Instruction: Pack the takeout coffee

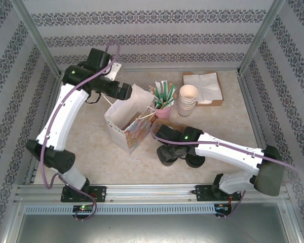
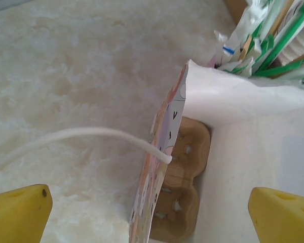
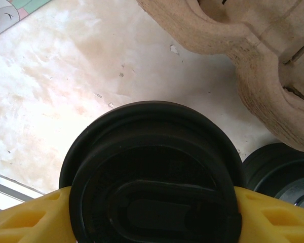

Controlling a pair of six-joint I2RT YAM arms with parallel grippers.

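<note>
Just nearside of the tabletop's (image 1: 233, 126) middle, the right gripper (image 3: 152, 212) is straddling the coffee (image 3: 152, 167), presumably for lifting, though whether it is pinching yet I cannot tell, while the left gripper (image 2: 151, 215) is hovering spread wide at the bag's (image 2: 243, 152) rim, likely to keep it open.

The takeout coffee (image 3: 152, 177) shows a black plastic lid, smooth with a dull satin sheen. The right gripper's yellow fingers (image 3: 25, 220) are matt plastic. The cup carrier (image 3: 253, 66) is rough, fibrous brown moulded pulp. The tabletop (image 3: 55, 86) is pale, marbled, smooth and faintly glossy. The bag (image 2: 243, 152) is smooth matt white paper inside, colour-printed outside, with a soft white cord handle (image 2: 81, 134). The far stacked cups (image 1: 187, 98) are matt cream paper; the near rail (image 1: 142, 195) is dull grey metal
</note>
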